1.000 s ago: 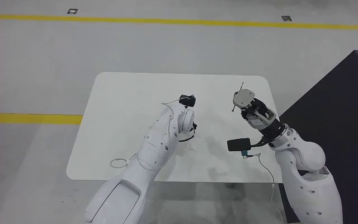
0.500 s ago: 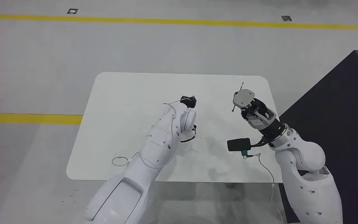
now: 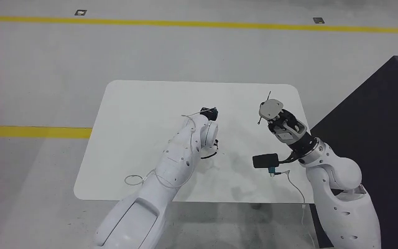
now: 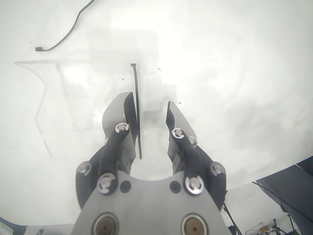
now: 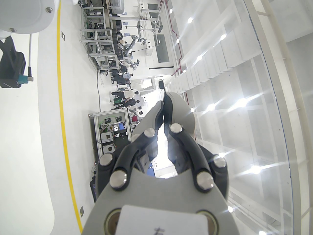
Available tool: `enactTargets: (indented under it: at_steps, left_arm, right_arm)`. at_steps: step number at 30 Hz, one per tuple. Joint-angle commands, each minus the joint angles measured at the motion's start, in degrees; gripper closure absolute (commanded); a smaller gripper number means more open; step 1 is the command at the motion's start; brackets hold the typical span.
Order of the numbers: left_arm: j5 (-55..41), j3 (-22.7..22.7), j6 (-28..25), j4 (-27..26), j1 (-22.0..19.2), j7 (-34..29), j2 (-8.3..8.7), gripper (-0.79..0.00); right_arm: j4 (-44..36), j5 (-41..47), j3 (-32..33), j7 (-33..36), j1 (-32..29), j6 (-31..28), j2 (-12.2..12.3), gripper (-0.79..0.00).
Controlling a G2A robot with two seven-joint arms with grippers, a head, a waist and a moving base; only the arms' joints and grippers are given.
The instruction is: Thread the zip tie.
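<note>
My left gripper (image 4: 149, 99) hangs open above the white table (image 3: 143, 118). A straight black zip tie (image 4: 136, 86) runs between the jaws, lying along the inner face of one finger, its head toward a clear plastic fixture (image 4: 63, 103) on the table. A second, curved black zip tie (image 4: 73, 25) lies loose beyond the fixture. My right gripper (image 5: 166, 96) points roughly level, tilted somewhat upward, shut on another zip tie whose square head (image 5: 161, 84) pokes out past the fingertips. In the top view that gripper (image 3: 271, 109) is over the table's right side, with the tie's thin strap (image 3: 268, 96) sticking out.
A dark panel (image 3: 373, 106) stands just off the table's right edge. A white cable loop (image 3: 132, 180) hangs by the front left of the table. Bare table surface lies between the two arms.
The left arm has shifted very slightly near the table's middle. The right arm has kept still with its zip tie.
</note>
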Motion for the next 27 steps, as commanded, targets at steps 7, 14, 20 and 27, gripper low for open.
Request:
enactTargets:
  at_steps: [7, 14, 20, 27]
  left_arm:
    - [0.3, -0.6, 0.2, -1.4, 0.5, -0.4, 0.38, -0.157]
    - [0.6, -1.6, 0.0, -2.7, 1.7, -1.0, 1.07, 0.0]
    - [2.1, -2.1, 0.5, -5.6, 3.1, -2.7, 1.72, 0.0]
    - [5.7, -3.0, 1.6, -15.2, 7.3, -6.6, 3.07, 0.0]
  right_arm:
    - [0.0, 0.0, 0.0, 0.0, 0.0, 0.0, 0.0, 0.0]
    - [0.0, 0.0, 0.0, 0.0, 0.0, 0.0, 0.0, 0.0]
    - [0.0, 0.0, 0.0, 0.0, 0.0, 0.0, 0.0, 0.0]
    - [0.0, 0.0, 0.0, 0.0, 0.0, 0.0, 0.0, 0.0]
